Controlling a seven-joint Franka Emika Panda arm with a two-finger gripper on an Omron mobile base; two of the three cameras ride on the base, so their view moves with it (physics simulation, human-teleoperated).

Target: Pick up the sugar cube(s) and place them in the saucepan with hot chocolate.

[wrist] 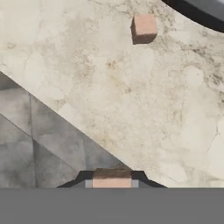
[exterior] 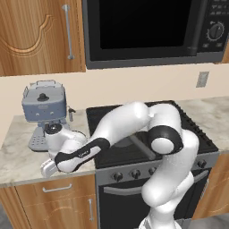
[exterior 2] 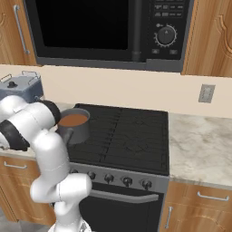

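Robot gripper clamped on one sugar cube at the front edge of the marble counter, left of the stove.

A second sugar cube lies apart on the counter, near the espresso machine. The saucepan with hot chocolate sits on the stove's front-left burner. The pickup looks done; next, lift the cube and carry it over the pan's open top before releasing.
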